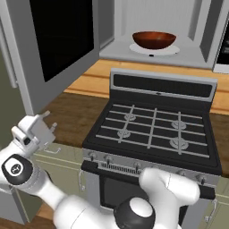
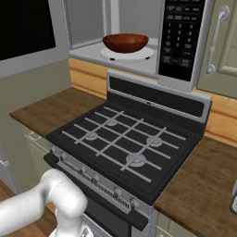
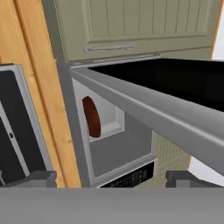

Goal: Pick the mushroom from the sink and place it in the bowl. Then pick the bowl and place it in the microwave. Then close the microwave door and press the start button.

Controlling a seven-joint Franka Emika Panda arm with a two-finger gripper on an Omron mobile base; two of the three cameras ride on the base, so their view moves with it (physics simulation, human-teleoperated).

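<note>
reddish-brown, the bowl [image 1: 154, 40] already sits on the white turntable inside the microwave [image 1: 156, 27], so we judge closing the door comes next. the microwave door [image 1: 53, 40] stands swung wide, its long axis upright, up at about twelve o'clock from our jaws [image 1: 48, 125] in the left base view. the jaws look parted and empty, well above and in front of the wooden desk [image 1: 71, 116] left of the stove [image 1: 154, 129].

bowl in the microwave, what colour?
Glossy reddish-brown bowl; clearest in the right base view.
</note>
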